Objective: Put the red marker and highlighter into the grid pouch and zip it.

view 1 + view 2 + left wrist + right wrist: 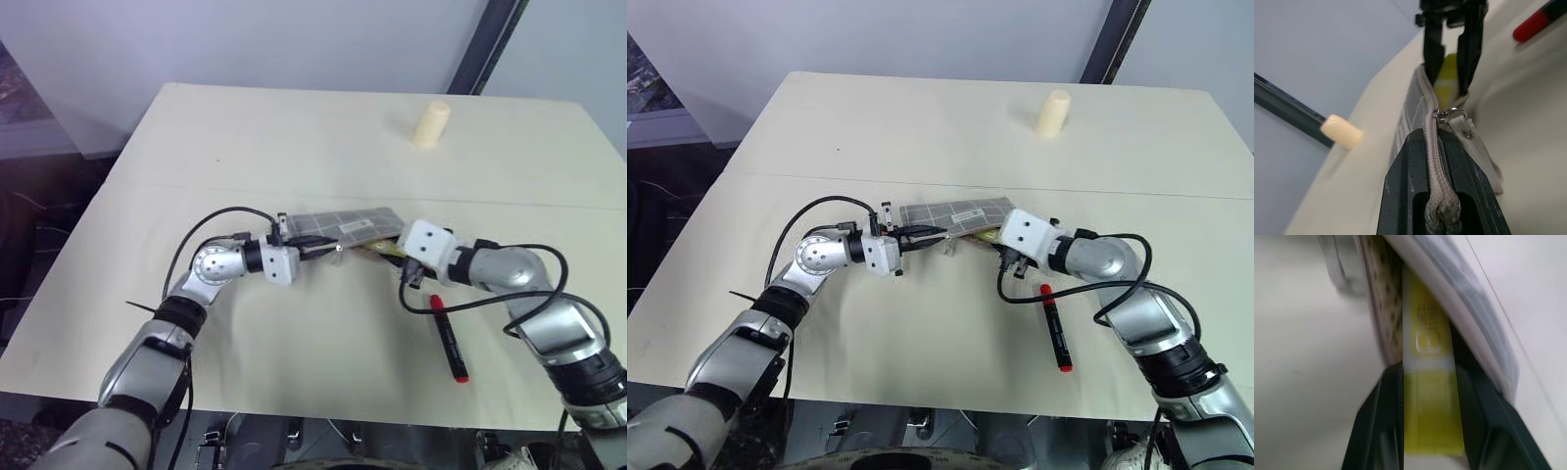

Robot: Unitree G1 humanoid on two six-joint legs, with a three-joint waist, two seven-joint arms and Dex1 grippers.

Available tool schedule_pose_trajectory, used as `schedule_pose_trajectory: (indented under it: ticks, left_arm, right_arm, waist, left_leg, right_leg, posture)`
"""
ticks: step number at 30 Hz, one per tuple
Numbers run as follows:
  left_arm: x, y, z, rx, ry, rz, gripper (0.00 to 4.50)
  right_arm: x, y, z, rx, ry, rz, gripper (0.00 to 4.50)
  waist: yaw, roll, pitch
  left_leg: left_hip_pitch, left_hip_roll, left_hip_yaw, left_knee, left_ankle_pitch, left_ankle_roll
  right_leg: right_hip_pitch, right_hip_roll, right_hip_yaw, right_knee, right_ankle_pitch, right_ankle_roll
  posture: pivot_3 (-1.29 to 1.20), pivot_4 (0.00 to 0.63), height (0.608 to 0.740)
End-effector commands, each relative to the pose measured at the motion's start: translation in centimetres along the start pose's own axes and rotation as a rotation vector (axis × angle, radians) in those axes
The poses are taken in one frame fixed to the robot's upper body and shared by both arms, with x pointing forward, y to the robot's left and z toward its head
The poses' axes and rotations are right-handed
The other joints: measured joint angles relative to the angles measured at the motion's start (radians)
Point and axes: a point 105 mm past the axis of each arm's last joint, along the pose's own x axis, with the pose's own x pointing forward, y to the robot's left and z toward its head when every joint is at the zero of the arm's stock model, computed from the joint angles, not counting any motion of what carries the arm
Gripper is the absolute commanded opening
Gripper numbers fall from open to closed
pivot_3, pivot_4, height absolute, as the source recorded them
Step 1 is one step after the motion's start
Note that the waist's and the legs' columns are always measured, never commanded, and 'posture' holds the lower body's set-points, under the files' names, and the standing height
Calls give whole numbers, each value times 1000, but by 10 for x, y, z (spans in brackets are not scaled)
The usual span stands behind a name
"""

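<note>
Right gripper (1427,450) clamped on the highlighter (1427,382), long axis aimed straight into the grid pouch (343,226) mouth, left gripper (1442,196) pinched shut on the pouch's zipper edge, red marker (449,338) lying on the table (294,137) nearest the right arm.

Both end effectors meet at the grid pouch (348,226); red marker (449,338) nearby.
</note>
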Motion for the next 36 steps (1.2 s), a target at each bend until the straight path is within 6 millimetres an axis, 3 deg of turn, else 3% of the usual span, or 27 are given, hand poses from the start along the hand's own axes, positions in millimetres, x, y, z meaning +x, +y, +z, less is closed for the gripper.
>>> schedule_pose_trajectory:
  ticks: [1, 8, 15, 19, 25, 28, 31, 36]
  left_arm:
    - [-1, 10, 12, -12, -63, 16, 0]
    - [-7, 11, 4, 26, -15, -2, 0]
    - [-7, 8, 3, 21, -7, 18, 0]
    - [-7, 6, 2, 19, -1, 20, 0]
    - [-13, 4, -2, 11, 22, 23, 0]
    - [-13, 1, -4, 7, 27, 20, 0]
    - [-10, 0, -4, 1, 21, 19, 0]
    - [-3, -1, -4, -2, 4, 1, 0]
  right_arm:
    - [2, 1, 22, -189, -87, 0, 887]
    - [0, -8, 11, -365, -68, -39, 887]
    - [-19, -12, 18, -246, -146, -88, 4416]
    - [-35, -4, 25, -99, -201, -106, 4416]
    - [-57, 23, 38, 319, -330, -243, 4416]
    - [-64, 23, 17, 392, -194, -471, 4416]
    - [-72, 36, -10, 503, -30, -601, 4416]
    - [-89, 71, -37, 612, 159, -552, 4416]
  waist:
    - [4, 0, 0]
    - [2, 0, 0]
    - [3, 0, 0]
    - [4, 0, 0]
    - [4, 0, -1]
    - [3, 0, -1]
    - [5, 0, -1]
    - [4, 1, -2]
  left_leg:
    - [0, 0, 0, 0, 0, 0]
    - [1, -1, 0, 5, 0, 0]
    - [1, 0, 0, 4, 1, -1]
    - [1, 0, -1, 4, 0, 0]
    - [1, 0, -1, 3, 0, 0]
    - [2, 0, -1, 3, 0, 0]
    - [5, 0, -1, 3, 0, 0]
    - [7, 0, -1, 3, 0, 0]
  right_leg:
    - [0, 0, 0, 0, 0, 0]
    - [2, 1, 0, 0, 1, -1]
    - [2, 2, 0, 1, 2, -1]
    - [3, 1, 0, 1, 2, -1]
    - [6, 2, 0, 1, 2, -1]
    - [5, 2, 0, 2, 2, -1]
    - [5, 2, 0, 2, 2, -2]
    - [6, 2, 0, 2, 2, -3]
  posture:
    - [0, 150, 740]
    - [0, 150, 740]
    - [0, 150, 740]
    - [0, 150, 740]
    - [0, 150, 740]
    - [0, 150, 740]
    - [0, 150, 740]
    - [0, 150, 740]
